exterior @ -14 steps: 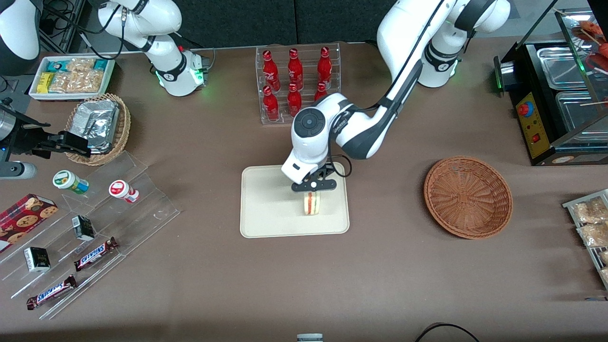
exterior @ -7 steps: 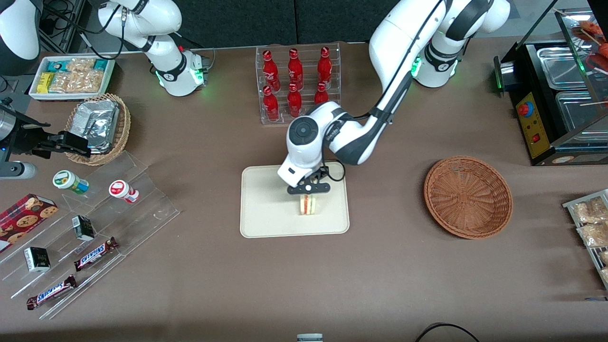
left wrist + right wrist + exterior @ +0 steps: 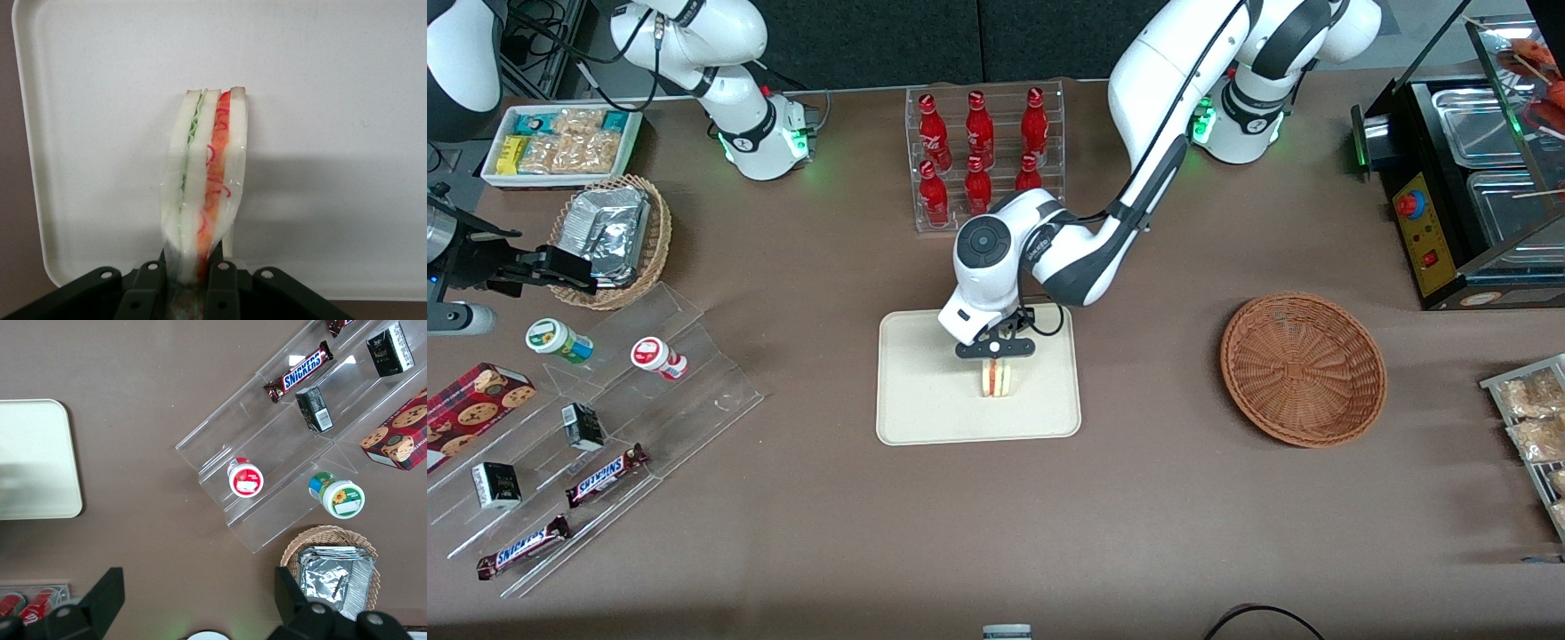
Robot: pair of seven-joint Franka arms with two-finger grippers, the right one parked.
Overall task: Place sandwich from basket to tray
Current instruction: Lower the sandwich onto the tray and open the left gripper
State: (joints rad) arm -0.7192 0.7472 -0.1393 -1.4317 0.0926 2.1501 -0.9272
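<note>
The end effector [image 3: 994, 356] is positioned over the tray [image 3: 925, 409], with its fingers [image 3: 148, 283] clamped on one end of the sandwich [image 3: 205, 180]. The sandwich stands on edge, bread slices vertical and the red, orange and green filling edge facing up. Its long axis runs from the end effector toward the front camera. The basket [image 3: 1303, 369] sits on the tabletop [image 3: 1156, 516], well apart toward the working arm's end.
</note>
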